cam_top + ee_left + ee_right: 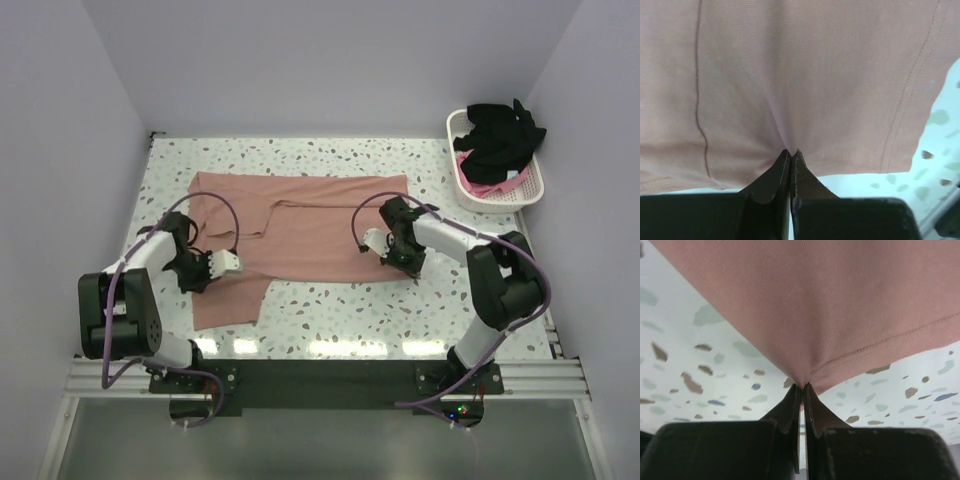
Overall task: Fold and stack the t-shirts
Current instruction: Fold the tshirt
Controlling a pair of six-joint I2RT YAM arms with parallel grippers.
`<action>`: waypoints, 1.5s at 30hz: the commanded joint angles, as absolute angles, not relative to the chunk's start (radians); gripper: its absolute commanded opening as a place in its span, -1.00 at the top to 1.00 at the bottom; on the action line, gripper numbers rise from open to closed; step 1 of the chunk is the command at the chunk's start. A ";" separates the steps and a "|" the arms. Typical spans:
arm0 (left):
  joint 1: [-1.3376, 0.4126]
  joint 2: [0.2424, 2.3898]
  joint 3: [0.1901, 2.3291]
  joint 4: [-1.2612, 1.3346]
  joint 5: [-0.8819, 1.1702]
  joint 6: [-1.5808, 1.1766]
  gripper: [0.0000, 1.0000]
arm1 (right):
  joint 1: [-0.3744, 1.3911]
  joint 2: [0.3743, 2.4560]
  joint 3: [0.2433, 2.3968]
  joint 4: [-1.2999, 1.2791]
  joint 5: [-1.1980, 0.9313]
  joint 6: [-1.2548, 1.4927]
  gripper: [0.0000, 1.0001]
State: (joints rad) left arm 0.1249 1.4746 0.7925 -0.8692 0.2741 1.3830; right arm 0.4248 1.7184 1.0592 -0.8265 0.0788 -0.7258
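The dusty salmon-pink t-shirt (300, 230) lies spread on the speckled table. My left gripper (207, 268) is shut on the shirt's left part; the left wrist view shows the cloth (805, 80) pinched between the black fingertips (801, 165). My right gripper (392, 252) is shut on the shirt's near right edge; the right wrist view shows the hem (840, 315) pulled into the closed fingertips (810, 397). The black t-shirt (505, 135) and the brighter pink one (490, 183) lie bunched in the basket at the back right.
The white lattice basket (532, 190) stands against the right wall at the back. Pale walls close in the left, back and right sides. The speckled tabletop (350, 310) shows bare near the front edge.
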 commanded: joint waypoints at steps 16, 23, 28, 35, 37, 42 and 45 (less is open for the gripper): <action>0.140 1.646 1.268 -1.154 0.453 1.264 1.00 | 0.324 1.778 1.365 -1.051 -0.026 -0.805 1.00; 0.140 1.750 1.457 -1.204 0.459 1.232 1.00 | 0.255 1.870 1.525 -1.121 -0.046 -0.841 1.00; 0.141 1.841 1.571 -1.218 0.456 1.197 1.00 | 0.236 1.937 1.633 -1.169 -0.054 -0.893 1.00; 0.141 1.985 1.749 -1.197 0.437 1.132 1.00 | 0.232 2.074 1.787 -1.213 -0.040 -0.908 1.00; 0.138 2.032 1.808 -1.200 0.434 1.118 1.00 | 0.229 2.098 1.805 -1.215 -0.023 -0.919 1.00; 0.127 2.109 1.894 -1.215 0.436 1.103 1.00 | 0.213 2.120 1.822 -1.207 -0.008 -0.931 1.00; 0.124 2.135 1.910 -1.201 0.425 1.100 1.00 | 0.206 2.131 1.844 -1.209 -0.011 -0.928 1.00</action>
State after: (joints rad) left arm 0.1284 2.1193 1.8587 -1.1957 0.4294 1.1183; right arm 0.2214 2.1281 1.7882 -1.1847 -0.0360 -0.9070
